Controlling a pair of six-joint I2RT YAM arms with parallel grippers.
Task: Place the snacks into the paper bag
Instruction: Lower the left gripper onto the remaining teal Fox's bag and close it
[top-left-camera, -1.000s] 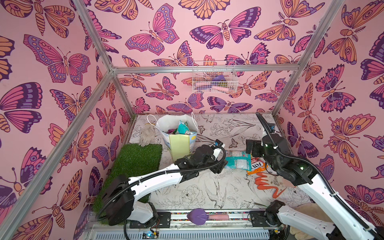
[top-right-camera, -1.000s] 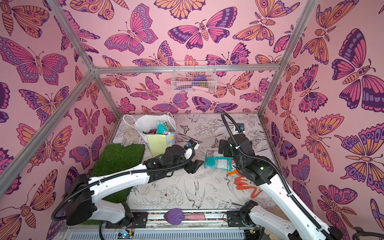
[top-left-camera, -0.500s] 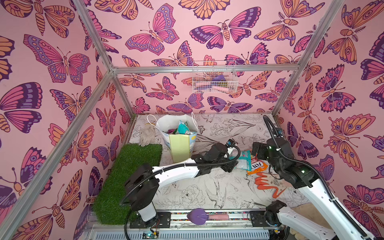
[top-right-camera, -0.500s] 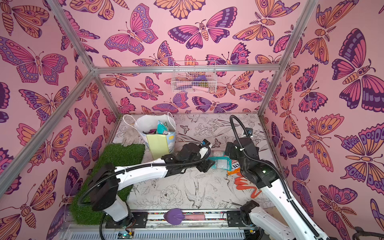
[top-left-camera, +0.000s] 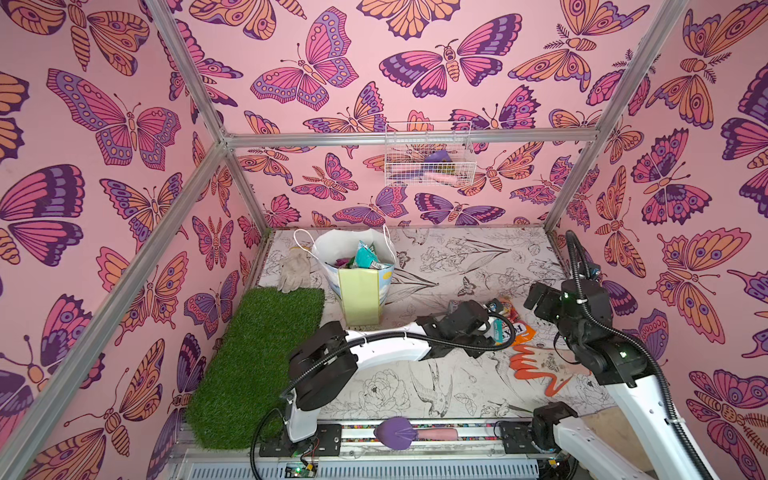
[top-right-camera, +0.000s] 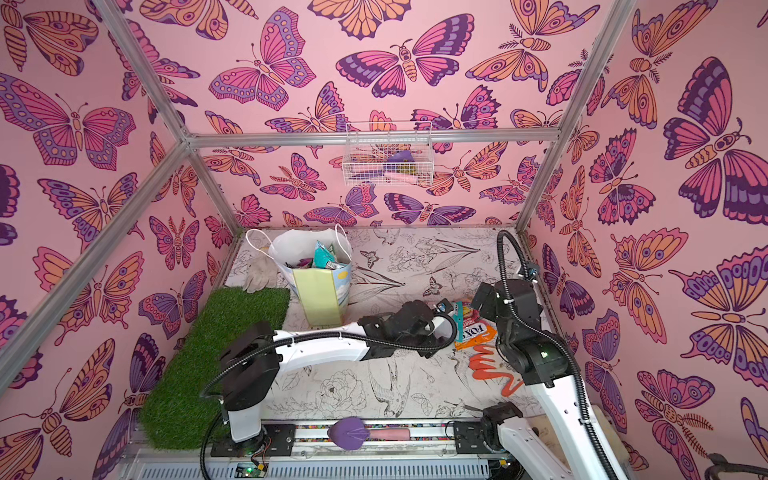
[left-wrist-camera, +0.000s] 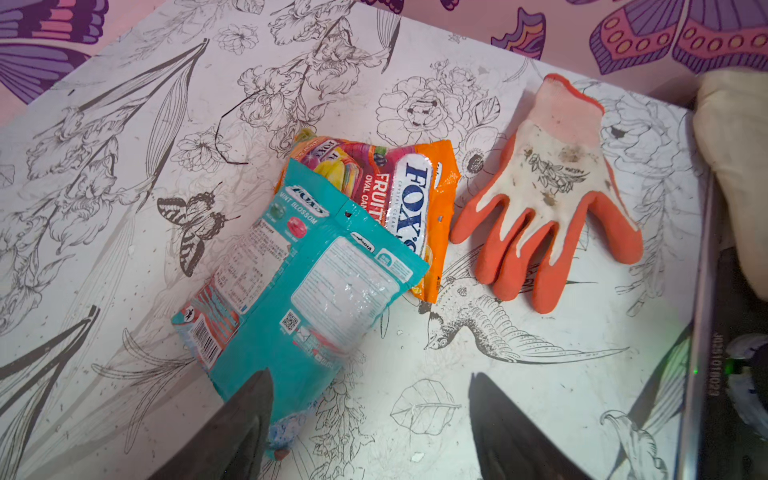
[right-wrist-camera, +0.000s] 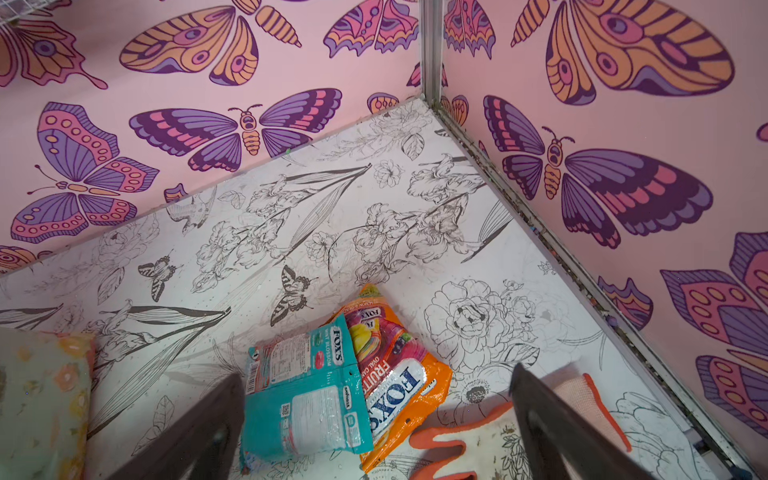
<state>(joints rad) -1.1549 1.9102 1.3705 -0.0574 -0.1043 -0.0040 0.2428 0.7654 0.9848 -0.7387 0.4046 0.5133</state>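
Note:
A teal snack packet (left-wrist-camera: 299, 282) lies face down on the table, overlapping the orange Fox's bag (left-wrist-camera: 415, 195); both also show in the right wrist view, the teal packet (right-wrist-camera: 307, 399) over the Fox's bag (right-wrist-camera: 399, 374). My left gripper (left-wrist-camera: 370, 399) is open just short of them, one finger (left-wrist-camera: 245, 419) over the teal packet's corner, nothing between the jaws. My right gripper (right-wrist-camera: 374, 419) hovers open above the same pair. In both top views the paper bag (top-left-camera: 361, 291) stands upright at the back left with several snacks (top-left-camera: 365, 255) inside.
An orange-and-white glove (top-left-camera: 540, 365) lies flat beside the Fox's bag. A grey-white glove (top-left-camera: 295, 270) lies left of the paper bag. A green grass mat (top-left-camera: 257, 357) covers the front left. A white wire basket (top-left-camera: 428, 160) hangs on the back wall.
My left arm has moved a little right, to the teal packet. My right gripper has drawn back toward the right wall.

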